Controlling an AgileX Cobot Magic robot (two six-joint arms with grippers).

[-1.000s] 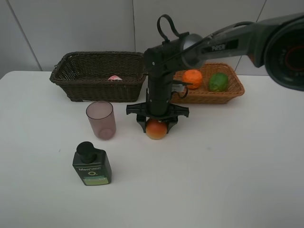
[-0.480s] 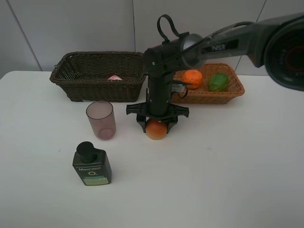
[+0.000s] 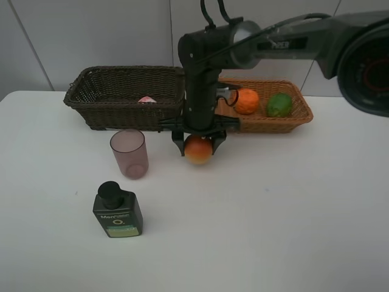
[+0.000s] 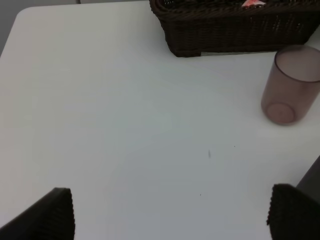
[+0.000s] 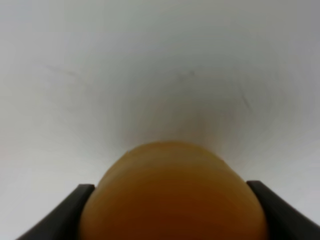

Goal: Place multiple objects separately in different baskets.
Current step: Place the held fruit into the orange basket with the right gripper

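Right hand (image 3: pixel 199 148) clamping red-orange round fruit (image 3: pixel 199 151), above white table (image 3: pixel 273 213)

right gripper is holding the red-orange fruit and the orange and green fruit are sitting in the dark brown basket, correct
Not quite: the exterior high view shows the orange and the green fruit in the light orange-tan basket, not the dark brown basket. The right gripper does hold the red-orange fruit.

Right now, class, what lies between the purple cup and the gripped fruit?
Nothing: the exterior high view shows only bare table between the cup and the red-orange fruit.
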